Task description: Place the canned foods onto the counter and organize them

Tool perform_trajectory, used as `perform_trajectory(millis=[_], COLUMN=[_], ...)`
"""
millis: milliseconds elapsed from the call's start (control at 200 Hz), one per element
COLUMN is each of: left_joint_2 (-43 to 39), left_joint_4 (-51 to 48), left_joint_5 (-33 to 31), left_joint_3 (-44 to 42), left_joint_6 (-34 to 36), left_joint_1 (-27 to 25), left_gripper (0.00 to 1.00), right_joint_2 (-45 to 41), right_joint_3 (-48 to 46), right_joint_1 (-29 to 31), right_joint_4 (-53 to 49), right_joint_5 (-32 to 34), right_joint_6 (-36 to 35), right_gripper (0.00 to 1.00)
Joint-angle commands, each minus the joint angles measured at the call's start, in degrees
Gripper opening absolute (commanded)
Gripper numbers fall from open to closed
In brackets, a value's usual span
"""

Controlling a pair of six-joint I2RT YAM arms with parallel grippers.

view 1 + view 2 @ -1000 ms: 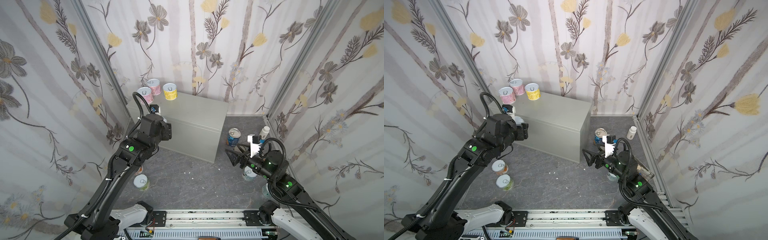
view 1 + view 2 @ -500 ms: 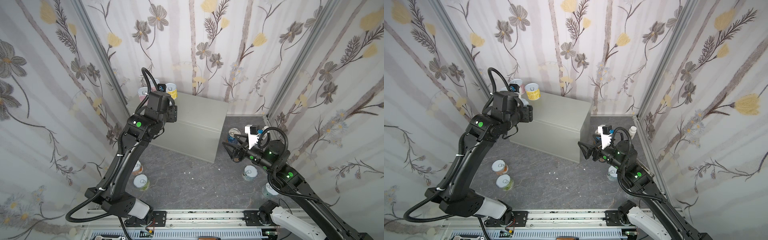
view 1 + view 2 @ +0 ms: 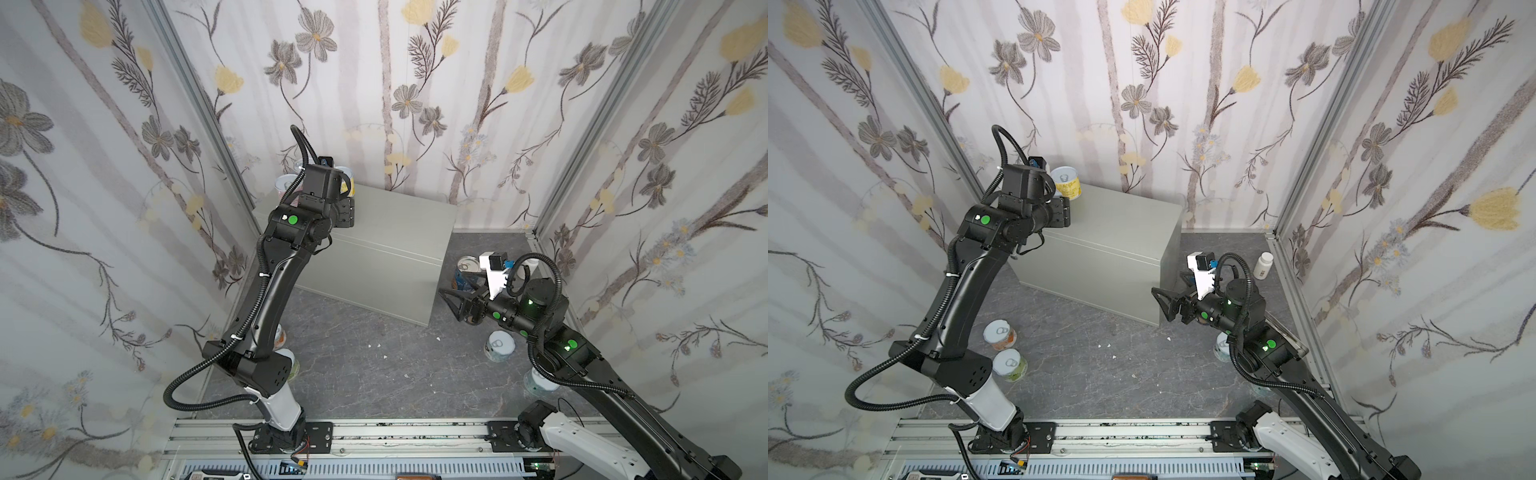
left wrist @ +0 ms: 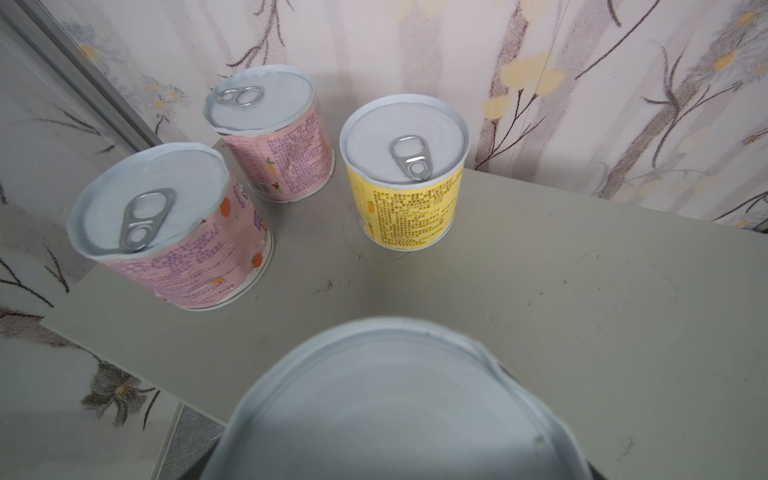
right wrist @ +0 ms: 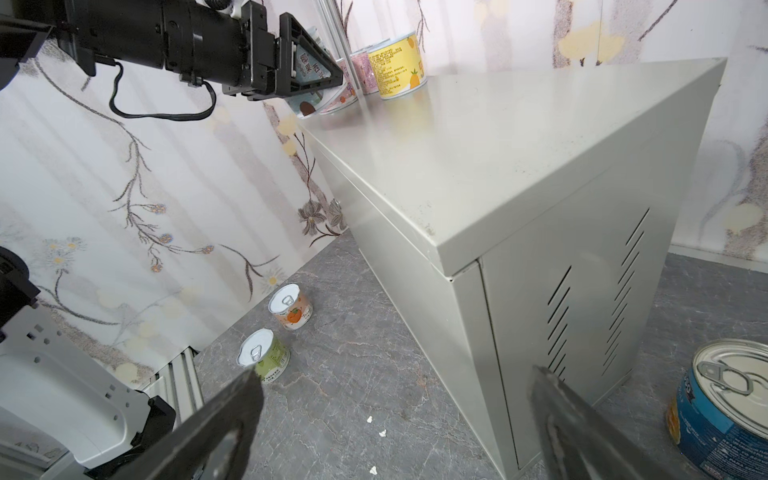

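Observation:
My left gripper (image 3: 347,212) is shut on a short can with a pale label (image 5: 311,89). It holds the can just above the left front part of the counter (image 3: 399,232), a light-grey metal box. The can's silver lid (image 4: 386,407) fills the near part of the left wrist view and hides the fingers. Two pink cans (image 4: 166,224) (image 4: 270,133) and a yellow can (image 4: 405,174) stand upright at the counter's back left corner. My right gripper (image 5: 395,382) is open and holds nothing. It hovers over the floor by the counter's right front corner.
On the dark marbled floor left of the counter stand an orange-fruit can (image 3: 999,334) and a green can (image 3: 1010,365). To the right are a taller blue can (image 3: 467,272), a pale can (image 3: 500,345) and a white pill bottle (image 3: 1263,265). Patterned walls close in on three sides.
My left arm has risen from beside the counter's left front and swung back over its top, carrying the can. My right gripper has drifted a little toward the counter and stayed open.

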Motion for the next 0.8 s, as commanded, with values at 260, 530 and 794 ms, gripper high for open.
perform_trajectory(millis=[260, 530, 794], left_joint_2=[5.3, 7.9, 9.9], left_joint_4=[2.5, 2.6, 2.8], left_joint_5=[1.7, 0.8, 1.0], left_joint_3=[3.1, 4.5, 5.8], left_joint_6=[0.0, 0.5, 0.7], left_joint_1=[2.6, 3.1, 4.1], left_gripper=[0.75, 0.78, 0.81], right_joint_2=[1.9, 2.4, 2.5], right_joint_3=[-1.0, -0.8, -0.6], right_joint_1=[0.1, 0.2, 0.2], right_joint_4=[1.2, 1.0, 0.6], right_joint_5=[-1.4, -1.2, -1.0], right_joint_6=[0.3, 0.2, 0.2], right_gripper=[1.00, 1.00, 1.00])
